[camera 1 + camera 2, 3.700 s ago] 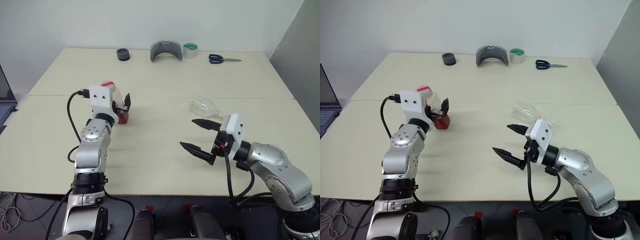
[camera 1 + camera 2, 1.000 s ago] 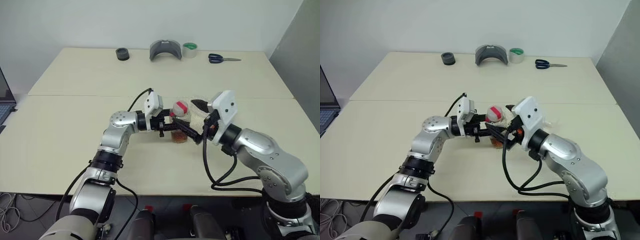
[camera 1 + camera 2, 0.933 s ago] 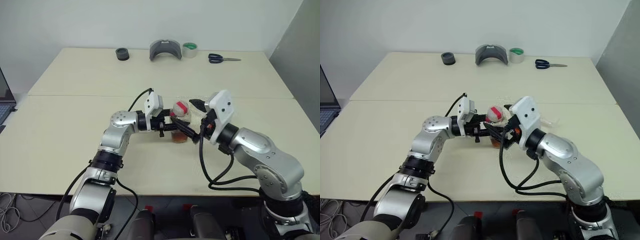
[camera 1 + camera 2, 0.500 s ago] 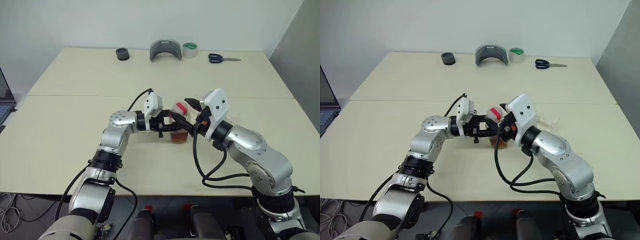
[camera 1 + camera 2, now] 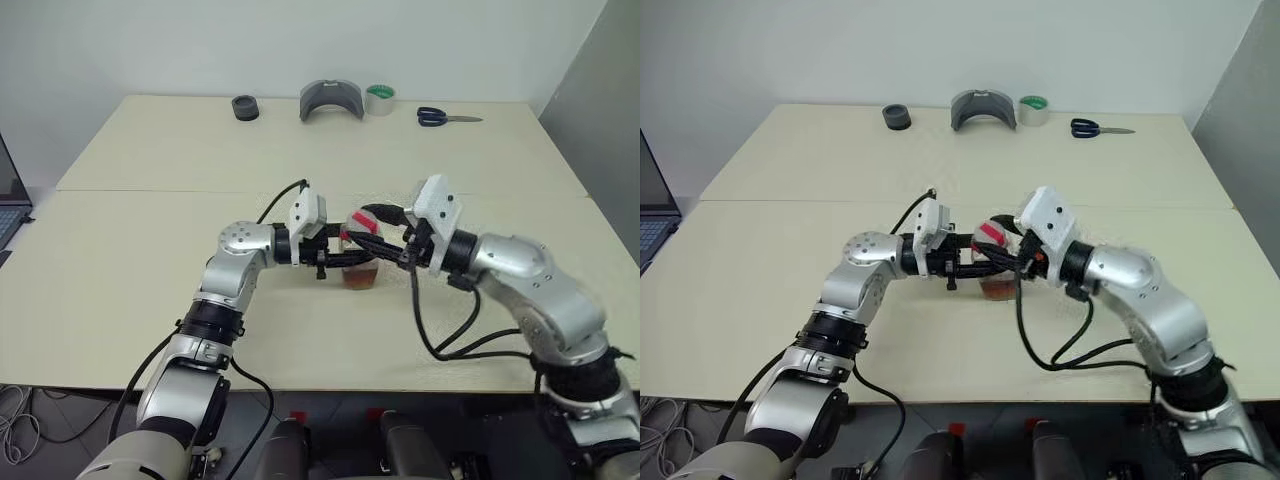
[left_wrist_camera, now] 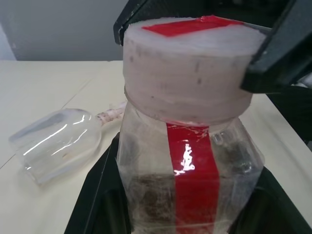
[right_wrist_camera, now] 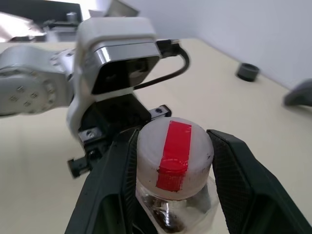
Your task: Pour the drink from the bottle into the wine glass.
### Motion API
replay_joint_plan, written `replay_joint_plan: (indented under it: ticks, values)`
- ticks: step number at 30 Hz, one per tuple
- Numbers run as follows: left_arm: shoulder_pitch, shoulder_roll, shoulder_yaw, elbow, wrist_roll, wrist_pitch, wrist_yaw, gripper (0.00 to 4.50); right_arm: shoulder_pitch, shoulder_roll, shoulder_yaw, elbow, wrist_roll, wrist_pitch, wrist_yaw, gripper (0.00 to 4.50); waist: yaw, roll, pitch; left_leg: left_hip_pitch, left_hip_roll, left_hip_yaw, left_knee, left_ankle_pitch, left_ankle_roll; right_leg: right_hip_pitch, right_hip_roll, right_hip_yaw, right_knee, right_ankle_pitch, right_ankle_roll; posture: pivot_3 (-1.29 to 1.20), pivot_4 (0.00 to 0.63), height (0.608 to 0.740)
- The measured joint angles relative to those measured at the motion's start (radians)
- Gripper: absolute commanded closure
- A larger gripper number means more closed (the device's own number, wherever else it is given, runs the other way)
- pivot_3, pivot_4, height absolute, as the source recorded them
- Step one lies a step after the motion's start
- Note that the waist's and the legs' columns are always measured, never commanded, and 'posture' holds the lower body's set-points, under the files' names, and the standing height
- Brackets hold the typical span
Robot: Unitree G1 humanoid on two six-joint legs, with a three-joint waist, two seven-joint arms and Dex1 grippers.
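Observation:
The bottle [image 5: 358, 262] stands upright mid-table, clear with a red label strip [image 6: 192, 175] and a pale cap [image 7: 174, 146] crossed by red tape. A little reddish-brown drink [image 5: 358, 278] sits in its bottom. My left gripper [image 5: 345, 262] reaches in level from the left, shut on the bottle's body. My right gripper [image 5: 368, 228] comes from the right, and its black fingers [image 7: 119, 175] press both sides of the cap. The wine glass [image 6: 53, 141] lies on its side on the table just behind the bottle.
Along the table's far edge lie a black ring [image 5: 246, 108], a grey curved piece [image 5: 332, 101], a green tape roll [image 5: 380, 100] and blue scissors [image 5: 447, 118]. A laptop corner [image 5: 8, 205] shows at the left edge.
My right gripper's fingers have narrowed from wide open onto the bottle's cap. My left gripper has closed on the bottle and moved to mid-table.

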Motion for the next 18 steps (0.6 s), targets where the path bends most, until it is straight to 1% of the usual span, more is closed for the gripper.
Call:
replay_joint_plan:
  ticks: [3,6,7,9,12,15,17,18]
  values:
    - [-0.007,0.002,-0.011,0.005,0.005,0.002,-0.014,2.68,-0.075,-0.047,0.007,0.123,0.025,-0.045,0.157,2.66,-0.004,0.0,0.0,0.0,0.0,0.0,0.0,0.0,0.0,0.0,0.0,0.0,0.001,0.0,0.0,0.0,0.15,0.74]
    - [-0.019,0.001,-0.018,0.008,0.01,0.005,-0.021,2.68,-0.096,-0.061,0.003,0.155,0.032,-0.052,0.211,2.66,-0.004,0.0,0.0,0.0,0.0,-0.001,0.0,0.0,0.0,0.0,0.0,0.0,0.0,0.0,0.0,0.0,0.15,0.74]
    - [-0.02,0.0,-0.018,0.009,0.011,0.005,-0.022,2.68,-0.091,-0.061,0.0,0.156,0.031,-0.058,0.209,1.91,-0.004,0.0,0.0,0.0,0.0,0.0,0.0,0.0,0.0,0.0,0.0,0.0,0.0,0.0,0.0,0.0,0.15,0.74]
    - [-0.022,0.001,-0.016,0.011,0.008,0.008,-0.026,2.68,-0.063,-0.069,-0.015,0.156,0.027,-0.055,0.199,1.25,-0.003,0.0,0.0,-0.001,0.0,-0.001,0.0,0.0,0.0,0.0,-0.001,0.0,0.0,0.0,0.0,0.0,0.15,0.74]
    - [-0.023,0.003,-0.007,0.014,0.008,0.011,-0.027,2.68,-0.003,-0.082,-0.067,0.124,0.031,-0.001,0.15,0.19,0.002,0.0,0.001,-0.001,0.0,0.0,0.0,0.0,0.0,0.0,-0.001,0.0,0.0,0.0,0.0,0.0,0.15,0.74]
    - [-0.025,0.001,-0.006,0.02,0.007,0.011,-0.028,2.68,0.061,-0.071,-0.149,-0.019,0.076,0.093,0.049,0.18,0.002,0.0,0.001,-0.001,0.0,-0.001,0.0,0.0,0.0,-0.001,-0.001,0.0,0.0,0.0,0.0,0.0,0.15,0.74]
    - [-0.028,-0.001,-0.005,0.026,0.007,0.011,-0.028,2.68,0.1,-0.025,-0.175,-0.127,0.097,0.154,-0.046,0.18,0.001,0.0,0.001,-0.001,0.0,-0.001,0.0,0.0,0.0,-0.001,-0.001,0.0,0.001,0.0,0.0,0.0,0.15,0.74]
    - [-0.031,-0.001,-0.004,0.031,0.007,0.011,-0.028,2.68,0.114,0.022,-0.178,-0.173,0.101,0.184,-0.108,0.18,-0.001,0.0,0.0,-0.001,0.0,-0.001,0.0,0.0,0.0,-0.001,-0.001,0.0,0.001,0.0,0.0,0.0,0.15,0.74]
